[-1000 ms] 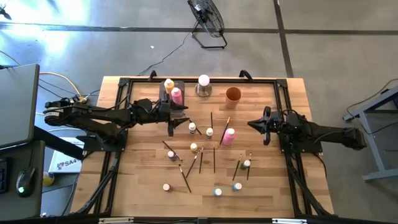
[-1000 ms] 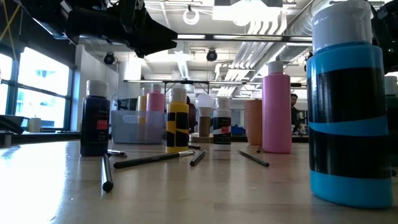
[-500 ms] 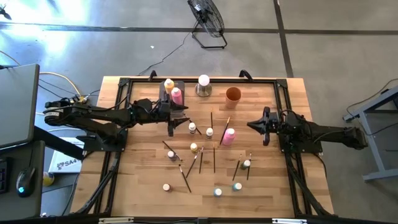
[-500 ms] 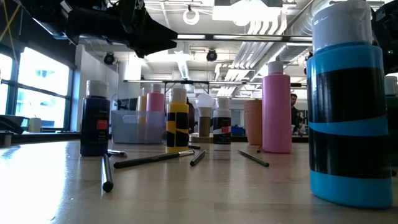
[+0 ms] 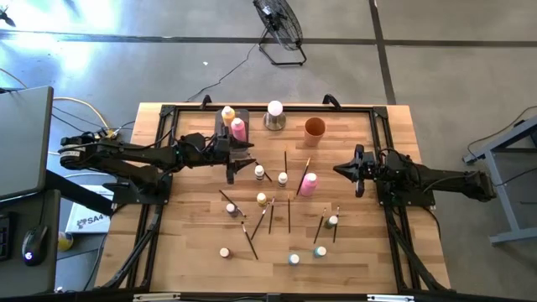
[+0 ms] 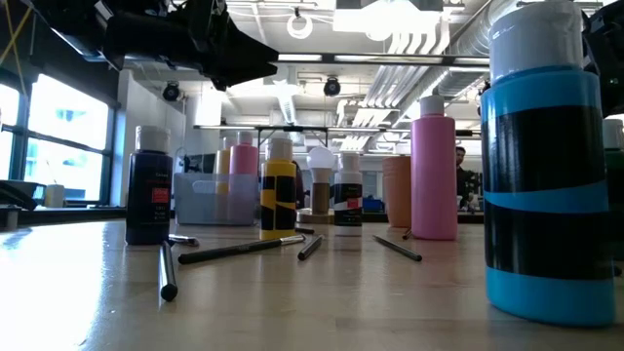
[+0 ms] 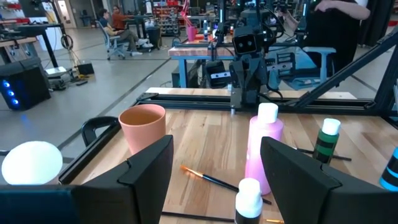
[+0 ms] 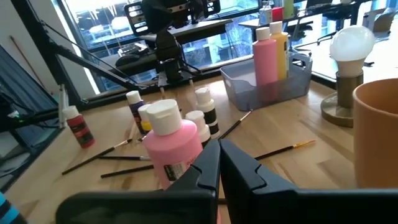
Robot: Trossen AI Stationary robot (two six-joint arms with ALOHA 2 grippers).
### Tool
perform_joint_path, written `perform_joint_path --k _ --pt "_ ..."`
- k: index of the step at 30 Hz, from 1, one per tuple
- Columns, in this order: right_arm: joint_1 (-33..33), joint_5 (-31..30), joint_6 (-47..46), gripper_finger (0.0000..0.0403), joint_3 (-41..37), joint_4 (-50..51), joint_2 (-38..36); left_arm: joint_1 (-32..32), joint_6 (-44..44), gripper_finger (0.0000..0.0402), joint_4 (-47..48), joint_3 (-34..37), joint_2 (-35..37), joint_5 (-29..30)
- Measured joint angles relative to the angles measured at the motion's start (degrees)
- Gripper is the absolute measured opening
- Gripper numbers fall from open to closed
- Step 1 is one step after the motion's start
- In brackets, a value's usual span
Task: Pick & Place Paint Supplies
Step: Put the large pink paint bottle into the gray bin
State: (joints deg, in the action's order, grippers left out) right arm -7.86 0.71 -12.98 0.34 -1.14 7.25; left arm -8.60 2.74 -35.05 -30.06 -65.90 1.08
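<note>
Left gripper (image 5: 237,159) gapes empty beside my grey tray (image 5: 223,118); right gripper (image 5: 346,170) clenched near the pink bottle (image 5: 309,183); brushes (image 5: 288,214) and tiny bottles (image 5: 261,200) litter the wooden table (image 5: 377,252); fan (image 5: 279,25) on concrete floor.

grey tray (image 5: 228,117) | white ball (image 5: 274,108) | orange cup (image 5: 315,127) | fan (image 5: 279,21), probably

From low on my counter (image 6: 292,292) the blue-banded bottle (image 6: 546,175) stands just inside the frame's edge, and labels on tiny bottles (image 5: 261,200) stay unreadable.
</note>
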Motion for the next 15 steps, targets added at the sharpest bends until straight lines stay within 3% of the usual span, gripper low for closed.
perform_joint_path --k 15 --pt "0.0 -1.91 4.23 0.0004 0.0 -0.45 0.0 0.0 -2.58 0.0239 -0.09 0.0 0.01 -0.03"
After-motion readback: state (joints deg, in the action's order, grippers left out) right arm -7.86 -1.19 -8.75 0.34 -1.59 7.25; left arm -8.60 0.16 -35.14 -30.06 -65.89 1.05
